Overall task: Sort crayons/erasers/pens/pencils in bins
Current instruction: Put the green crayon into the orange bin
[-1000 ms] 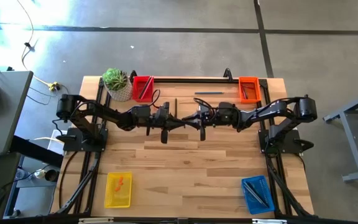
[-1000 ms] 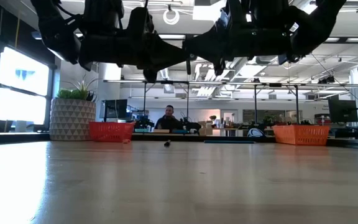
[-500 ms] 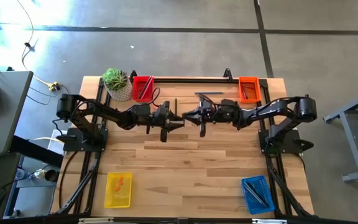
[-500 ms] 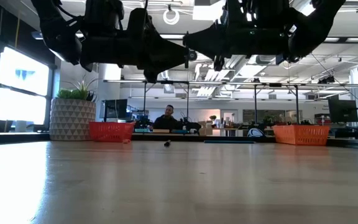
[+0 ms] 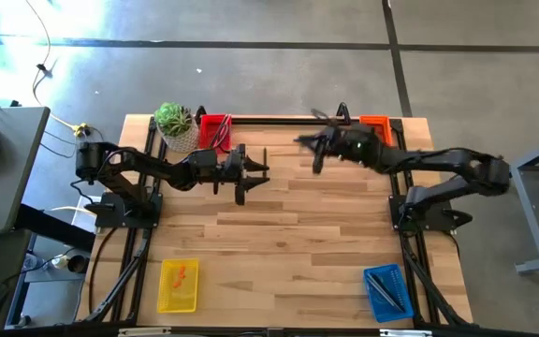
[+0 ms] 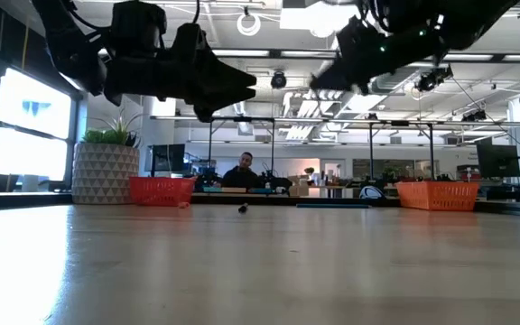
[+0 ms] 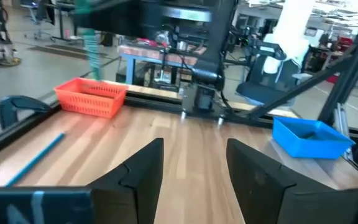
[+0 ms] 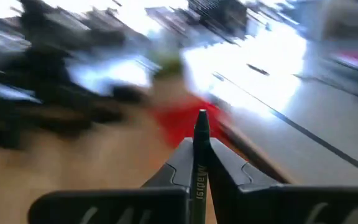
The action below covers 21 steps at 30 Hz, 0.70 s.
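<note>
1. From above, my right hand [image 5: 318, 150] sits over the far edge of the wooden desk [image 5: 279, 253], between the red mesh bin [image 5: 215, 131] and the orange mesh bin [image 5: 374, 129]. My left hand [image 5: 254, 172] is near the red bin. The yellow mesh bin [image 5: 178, 285], with an orange crayon stub, and the blue mesh bin [image 5: 386, 290] stand at the near corners.
2. At desk level both arms hang high; nothing legible.
3. Left wrist: my left hand [image 7: 194, 168] is partly open, empty. A long blue stick [image 7: 36, 158] lies on the desk.
4. Right wrist: my right hand [image 8: 199, 163] pinches a thin dark pencil-like stick [image 8: 201, 134] near its end. I judge it light, stiff, slippery; mid-shaft is the steadier hold. Its printing is unreadable.
</note>
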Available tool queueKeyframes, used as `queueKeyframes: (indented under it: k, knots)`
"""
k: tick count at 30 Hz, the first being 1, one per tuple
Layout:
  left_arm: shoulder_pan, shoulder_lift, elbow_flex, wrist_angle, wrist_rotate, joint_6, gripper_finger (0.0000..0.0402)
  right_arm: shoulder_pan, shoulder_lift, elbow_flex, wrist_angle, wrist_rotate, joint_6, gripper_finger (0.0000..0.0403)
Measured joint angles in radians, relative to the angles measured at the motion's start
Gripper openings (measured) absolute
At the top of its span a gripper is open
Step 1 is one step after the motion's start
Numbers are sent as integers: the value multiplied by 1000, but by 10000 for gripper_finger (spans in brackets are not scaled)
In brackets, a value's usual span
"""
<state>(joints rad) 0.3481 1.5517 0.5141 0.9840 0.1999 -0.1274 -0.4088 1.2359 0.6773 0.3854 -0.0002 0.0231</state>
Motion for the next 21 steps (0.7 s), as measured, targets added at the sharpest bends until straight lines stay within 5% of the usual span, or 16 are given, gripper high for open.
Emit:
queueKeyframes:
  k: [7, 14, 21]
  knots:
    - [14, 0, -10, 2, -2, 0, 157, -216, -46, 189, -684, 385, 24, 10]
    - [13, 0, -10, 3, 2, 0, 157, -465, 48, 225, -903, 389, 67, 10]
    - [11, 0, -10, 0, 3, 0, 156, -579, 163, 225, -945, 388, 103, 10]
